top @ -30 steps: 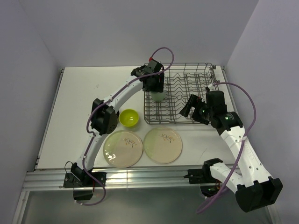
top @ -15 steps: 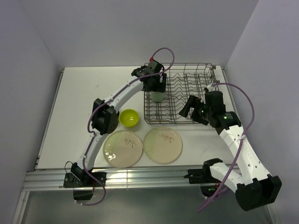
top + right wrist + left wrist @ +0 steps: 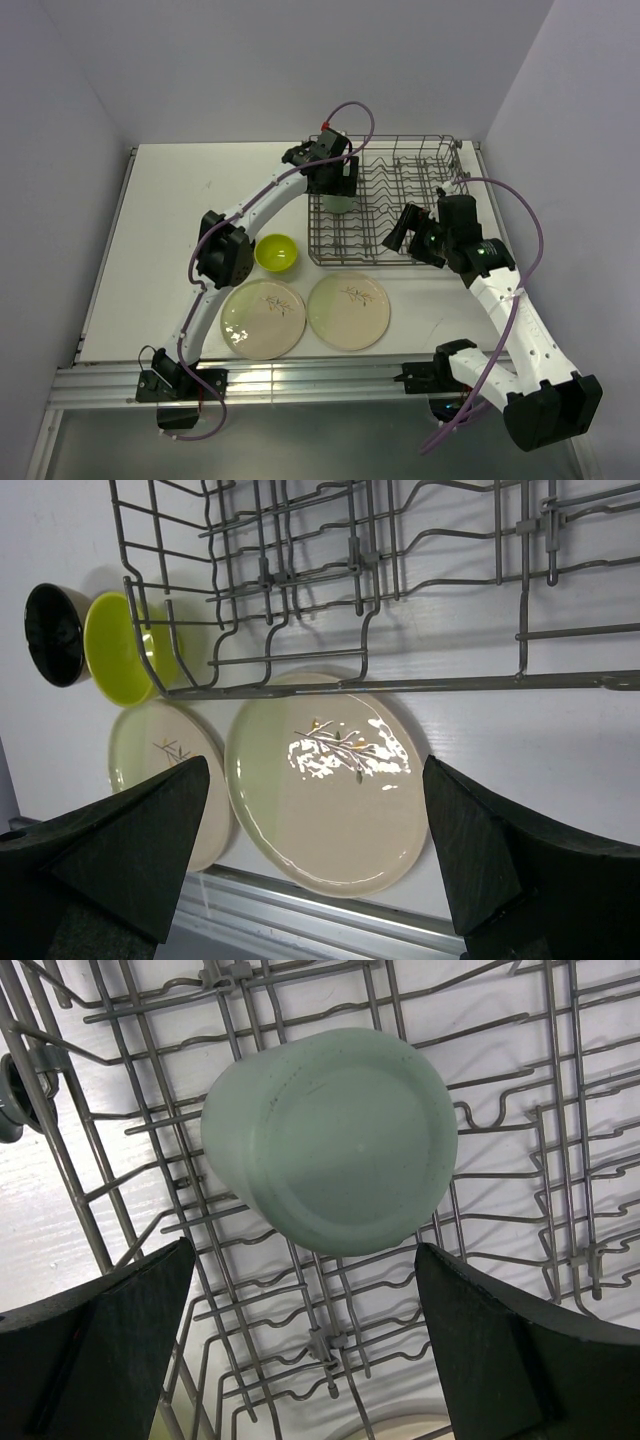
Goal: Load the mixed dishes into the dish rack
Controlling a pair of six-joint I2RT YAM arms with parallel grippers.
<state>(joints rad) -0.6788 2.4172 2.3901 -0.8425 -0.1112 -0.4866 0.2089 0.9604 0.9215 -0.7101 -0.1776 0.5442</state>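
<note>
Now, plates [image 3: 262,318] [image 3: 348,311]: two
bowl [image 3: 276,253]: one
mint cup [image 3: 330,1135]: one, in dish rack [image 3: 400,200]
dark cup [image 3: 55,635]: one
left gripper [image 3: 305,1295]: spread
right gripper [image 3: 315,850]: spread

Mint cup [image 3: 330,1140] sits inverted, it seems, in the rack [image 3: 400,195]; lime bowl [image 3: 276,252], dark cup [image 3: 55,635], two sprigged plates [image 3: 262,318] [image 3: 348,311] outside.

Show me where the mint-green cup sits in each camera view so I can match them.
Top external: mint-green cup stands in the left end of the dish rack.
Left wrist: the cup fills the upper centre, resting on the rack wires.
Right wrist: not in it.
Shared landmark: the dish rack's grey wires, seen in all three views.
</note>
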